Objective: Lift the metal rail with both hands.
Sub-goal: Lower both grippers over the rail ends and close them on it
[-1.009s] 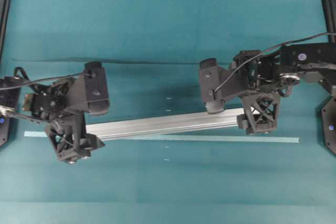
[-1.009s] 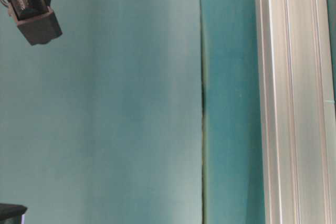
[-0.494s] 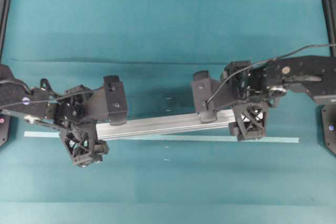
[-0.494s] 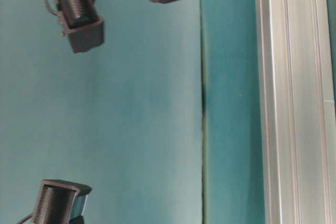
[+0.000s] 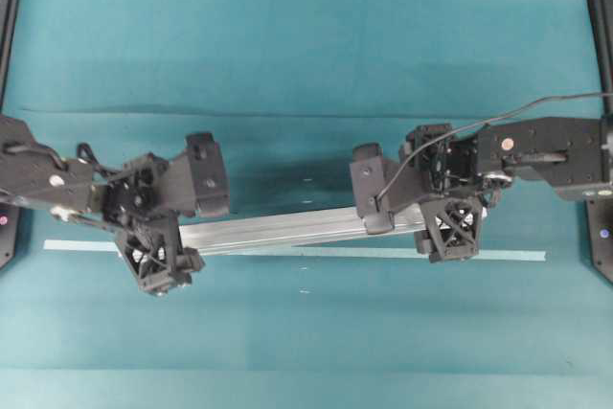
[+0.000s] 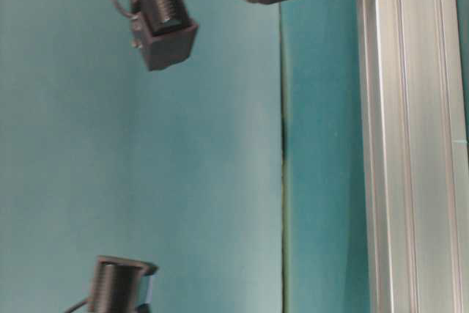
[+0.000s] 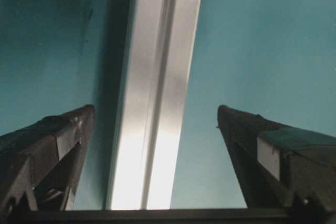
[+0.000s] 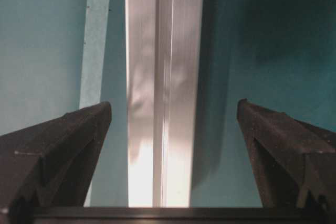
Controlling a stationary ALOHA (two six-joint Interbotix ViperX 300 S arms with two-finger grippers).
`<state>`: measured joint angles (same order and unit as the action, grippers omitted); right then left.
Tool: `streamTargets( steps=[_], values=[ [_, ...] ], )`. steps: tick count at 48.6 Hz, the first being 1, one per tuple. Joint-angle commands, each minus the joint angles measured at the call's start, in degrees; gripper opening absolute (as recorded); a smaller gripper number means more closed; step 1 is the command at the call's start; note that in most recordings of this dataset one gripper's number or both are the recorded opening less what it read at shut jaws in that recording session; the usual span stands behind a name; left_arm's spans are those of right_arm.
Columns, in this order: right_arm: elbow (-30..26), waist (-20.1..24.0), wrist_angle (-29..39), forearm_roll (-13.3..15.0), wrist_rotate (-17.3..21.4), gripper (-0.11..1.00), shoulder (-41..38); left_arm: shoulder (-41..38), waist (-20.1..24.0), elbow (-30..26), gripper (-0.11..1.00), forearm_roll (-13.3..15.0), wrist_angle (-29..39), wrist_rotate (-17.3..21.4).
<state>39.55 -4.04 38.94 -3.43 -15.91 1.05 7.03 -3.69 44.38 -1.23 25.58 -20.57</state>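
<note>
Both grippers are spread wide with nothing clamped yet. The left gripper (image 7: 155,145) straddles the metal rail (image 7: 157,103): one finger (image 7: 50,140) on each side, clear teal gaps between pads and metal. Same deal for the right gripper (image 8: 173,140), its fingers (image 8: 63,140) well off the bar, which runs straight up the middle of the wrist view.

From overhead the rail (image 5: 287,227) lies flat on the teal table (image 5: 306,45), roughly mid-table and a bit skewed, its right end tipped toward the far edge. It sits just beside the pale tape strip (image 5: 517,256), which runs parallel to the near edge. The left gripper (image 5: 177,222) is over the rail's left end and the right gripper (image 5: 412,213) over the right end.

My take on the step in hand, the squeeze before the lift: get both sets of fingers low enough that the pads meet the rail's side walls, not the top corners, then close both together. The right one looks a touch off-centre, so nudging it would avoid shoving the bar sideways. After that, raise both ends at the same rate so it doesn't tilt or slide out
</note>
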Motion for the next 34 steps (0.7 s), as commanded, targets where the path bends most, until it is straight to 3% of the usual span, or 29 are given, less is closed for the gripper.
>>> streamTargets(
  steps=[1, 25, 34],
  values=[
    [0.35, 0.18, -1.49, 0.09, 0.09, 0.99, -0.53, -1.23, -0.26, -0.26, 0.99, -0.09, -0.97, -0.09],
    [2.64, 0.18, -5.54, 0.09, 0.26, 0.99, -2.64, -6.59, 0.35, 0.00, 0.98, -0.26, -4.75, 0.09],
    [2.64, 0.18, -5.80, 0.09, 0.26, 0.95, -2.81, -6.42, 0.53, -0.26, 0.88, -0.09, -4.92, 0.09]
  ],
)
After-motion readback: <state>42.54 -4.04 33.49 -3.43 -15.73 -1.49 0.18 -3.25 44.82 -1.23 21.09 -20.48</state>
